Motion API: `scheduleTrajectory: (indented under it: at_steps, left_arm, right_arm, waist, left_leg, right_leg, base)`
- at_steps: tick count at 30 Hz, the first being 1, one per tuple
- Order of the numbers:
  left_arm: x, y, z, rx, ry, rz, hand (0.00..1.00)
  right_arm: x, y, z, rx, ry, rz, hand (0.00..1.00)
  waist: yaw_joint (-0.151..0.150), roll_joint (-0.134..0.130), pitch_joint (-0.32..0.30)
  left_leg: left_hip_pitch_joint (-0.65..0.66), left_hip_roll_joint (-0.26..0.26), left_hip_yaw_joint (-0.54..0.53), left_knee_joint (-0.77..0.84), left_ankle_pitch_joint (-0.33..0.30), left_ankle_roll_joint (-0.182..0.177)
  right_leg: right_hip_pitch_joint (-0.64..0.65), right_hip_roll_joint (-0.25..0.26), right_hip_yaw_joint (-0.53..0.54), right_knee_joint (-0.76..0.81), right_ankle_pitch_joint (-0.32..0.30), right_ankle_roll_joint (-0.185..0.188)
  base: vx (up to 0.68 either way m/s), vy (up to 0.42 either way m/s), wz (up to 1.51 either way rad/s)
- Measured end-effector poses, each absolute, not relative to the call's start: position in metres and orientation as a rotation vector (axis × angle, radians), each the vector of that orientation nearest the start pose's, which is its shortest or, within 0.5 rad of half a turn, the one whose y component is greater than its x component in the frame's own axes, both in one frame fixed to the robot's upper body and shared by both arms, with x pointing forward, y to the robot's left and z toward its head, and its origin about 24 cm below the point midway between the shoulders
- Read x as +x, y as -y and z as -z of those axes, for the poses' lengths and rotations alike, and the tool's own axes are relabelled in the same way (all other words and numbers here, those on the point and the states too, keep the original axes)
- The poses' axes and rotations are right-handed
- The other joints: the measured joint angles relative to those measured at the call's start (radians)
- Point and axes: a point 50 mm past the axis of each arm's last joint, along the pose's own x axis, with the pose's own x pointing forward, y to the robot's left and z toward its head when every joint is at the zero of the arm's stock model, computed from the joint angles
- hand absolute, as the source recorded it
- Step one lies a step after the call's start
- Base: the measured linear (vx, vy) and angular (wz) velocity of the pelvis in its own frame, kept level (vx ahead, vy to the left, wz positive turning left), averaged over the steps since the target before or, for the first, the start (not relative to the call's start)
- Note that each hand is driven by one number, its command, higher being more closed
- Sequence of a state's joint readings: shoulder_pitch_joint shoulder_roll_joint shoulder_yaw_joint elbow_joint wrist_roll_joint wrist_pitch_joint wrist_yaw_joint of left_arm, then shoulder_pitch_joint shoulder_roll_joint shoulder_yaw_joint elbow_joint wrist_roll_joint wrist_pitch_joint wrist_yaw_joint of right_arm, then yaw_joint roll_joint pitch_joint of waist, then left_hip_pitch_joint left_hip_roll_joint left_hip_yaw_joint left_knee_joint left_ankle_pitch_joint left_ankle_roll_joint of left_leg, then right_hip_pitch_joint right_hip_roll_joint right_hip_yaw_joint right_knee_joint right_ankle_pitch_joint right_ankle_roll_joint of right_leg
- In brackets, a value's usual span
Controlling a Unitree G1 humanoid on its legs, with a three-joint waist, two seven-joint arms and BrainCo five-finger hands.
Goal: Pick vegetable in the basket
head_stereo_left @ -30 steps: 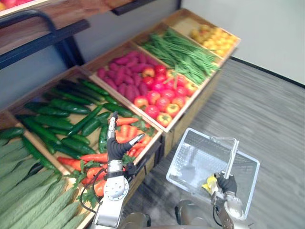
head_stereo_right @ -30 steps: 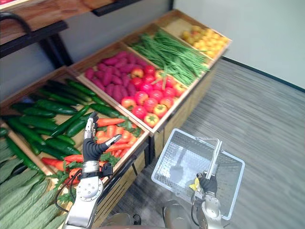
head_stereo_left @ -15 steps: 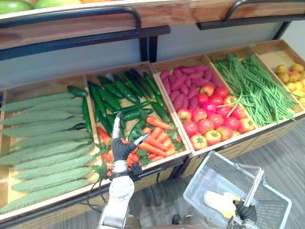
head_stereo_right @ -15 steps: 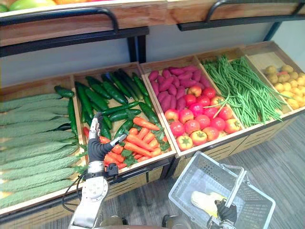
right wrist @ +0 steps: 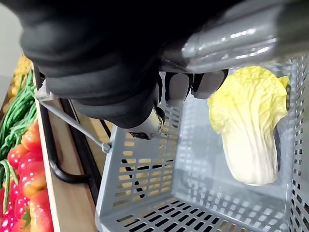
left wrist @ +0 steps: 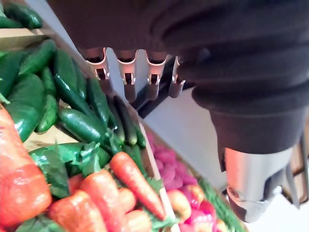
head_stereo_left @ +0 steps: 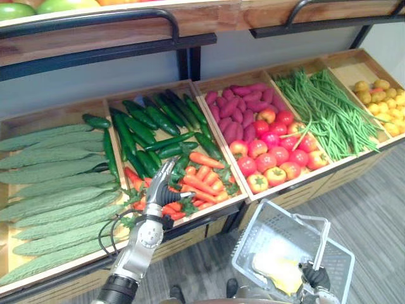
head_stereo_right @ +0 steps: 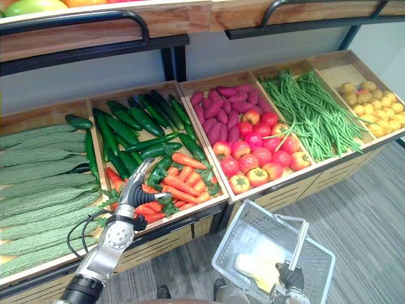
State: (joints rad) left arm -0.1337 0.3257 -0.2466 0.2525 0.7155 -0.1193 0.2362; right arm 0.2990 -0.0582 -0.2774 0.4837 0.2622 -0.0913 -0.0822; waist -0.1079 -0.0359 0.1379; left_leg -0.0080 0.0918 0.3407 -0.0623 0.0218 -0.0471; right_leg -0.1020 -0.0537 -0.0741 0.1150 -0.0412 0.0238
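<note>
While its fingers [head_stereo_left: 166,172] splay, left robot hand [head_stereo_left: 162,195] hovers over carrots [head_stereo_left: 205,180].

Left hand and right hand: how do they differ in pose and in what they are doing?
The left hand has straight fingers and holds nothing; the right hand is curled round the basket handle. The left hand hovers over the carrots; the right hand hangs lower, carrying the basket with a cabbage inside. Both wear dark ribbed covers.
</note>
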Motion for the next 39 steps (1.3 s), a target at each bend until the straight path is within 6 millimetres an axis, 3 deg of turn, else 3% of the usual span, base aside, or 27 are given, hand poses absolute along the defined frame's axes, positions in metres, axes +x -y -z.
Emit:
scheduleTrajectory:
  at_steps: [9,13,16,17,25,30,34,39]
  left_arm:
    - [0.31,-0.162,-0.05,1.351,0.24,0.173,0.0]
    - [0.328,-0.156,-0.069,1.441,0.311,0.142,0.0]
    - [0.332,-0.153,-0.07,1.487,0.329,0.139,0.0]
    - [0.335,-0.152,-0.071,1.519,0.341,0.144,1.0]
    - [0.351,-0.147,-0.096,1.692,0.462,0.154,1.0]
    - [0.35,-0.148,-0.092,1.712,0.449,0.198,1.0]
    - [0.338,-0.149,-0.074,1.665,0.394,0.239,1.0]
    - [0.328,-0.162,-0.072,1.548,0.335,0.145,1.0]
  right_arm:
    - [0.141,0.247,0.084,0.184,-0.519,0.502,1.0]
    - [0.151,0.251,0.075,0.169,-0.463,0.491,1.0]
    - [0.154,0.252,0.072,0.153,-0.447,0.479,1.0]
    - [0.155,0.252,0.071,0.154,-0.44,0.475,1.0]
    - [0.168,0.253,0.063,0.173,-0.396,0.457,1.0]
    - [0.168,0.253,0.063,0.181,-0.392,0.46,1.0]
    - [0.168,0.252,0.064,0.183,-0.394,0.46,1.0]
    - [0.166,0.252,0.065,0.184,-0.399,0.466,1.0]
  waist:
    - [-0.042,-0.008,0.089]
    - [-0.043,-0.01,0.131]
    - [-0.044,-0.012,0.133]
    - [-0.045,-0.011,0.135]
    - [-0.048,-0.013,0.171]
    - [-0.05,-0.012,0.171]
    - [-0.064,-0.011,0.171]
    - [-0.067,-0.009,0.17]
  left_leg:
    - [-0.09,0.0,0.03,0.061,-0.011,0.014]
    - [-0.14,0.01,0.033,0.113,-0.027,0.021]
    - [-0.163,0.015,0.038,0.144,-0.043,0.02]
    - [-0.173,0.016,0.04,0.152,-0.045,0.022]
    - [-0.194,0.026,0.046,0.184,-0.058,0.022]
    - [-0.186,0.027,0.041,0.181,-0.055,0.027]
    - [-0.149,0.019,0.028,0.164,-0.054,0.027]
    - [-0.112,0.01,0.021,0.143,-0.051,0.024]
  right_leg:
    - [-0.085,-0.004,0.047,-0.005,0.03,0.011]
    - [-0.117,-0.003,0.064,-0.005,0.048,0.011]
    - [-0.134,-0.002,0.076,0.001,0.049,0.011]
    - [-0.14,-0.002,0.079,0.001,0.052,0.013]
    - [-0.147,0.001,0.09,-0.004,0.068,0.014]
    - [-0.133,0.0,0.083,-0.014,0.07,0.016]
    - [-0.09,-0.003,0.072,-0.032,0.07,0.017]
    - [-0.059,-0.008,0.07,-0.034,0.067,0.02]
  base:
    - [0.0,0.01,-0.11]
    - [-0.02,0.001,-0.04]
    - [-0.04,0.0,-0.1]
    - [-0.05,-0.003,-0.08]
    - [-0.05,-0.002,-0.03]
    - [0.01,-0.001,0.03]
    - [0.05,0.01,0.09]
    - [0.02,0.016,0.05]
